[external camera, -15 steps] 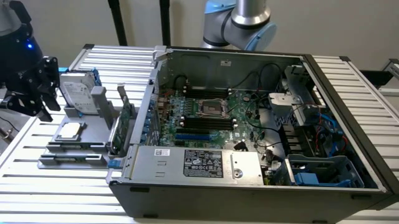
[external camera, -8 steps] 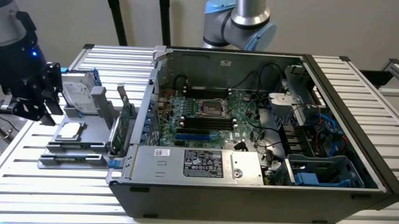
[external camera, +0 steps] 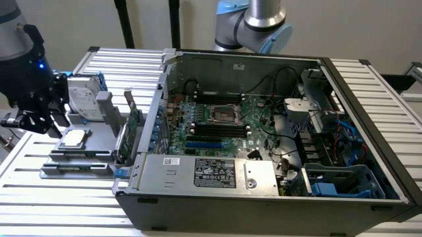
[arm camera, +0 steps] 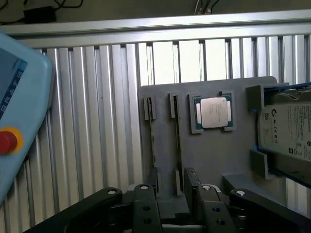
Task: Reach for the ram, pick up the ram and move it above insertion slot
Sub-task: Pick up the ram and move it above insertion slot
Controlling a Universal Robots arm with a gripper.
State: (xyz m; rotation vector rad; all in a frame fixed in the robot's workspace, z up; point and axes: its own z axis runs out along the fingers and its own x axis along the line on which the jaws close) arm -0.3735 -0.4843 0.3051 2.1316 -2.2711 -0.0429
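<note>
Black, at the exterior view's left, the gripper is hovering over a grey tray, its fingers standing apart and clasping nothing. The ram is sitting on edge in one slot of that tray, untouched, lining up with the gap between the fingers. A second thin stick is sitting just beside it in its own slot. A square processor chip is lying flat next to them, and a hard drive is resting beyond it. Toward the exterior view's left, a green card is standing upright beside the open computer case, where the motherboard is lying exposed.
</note>
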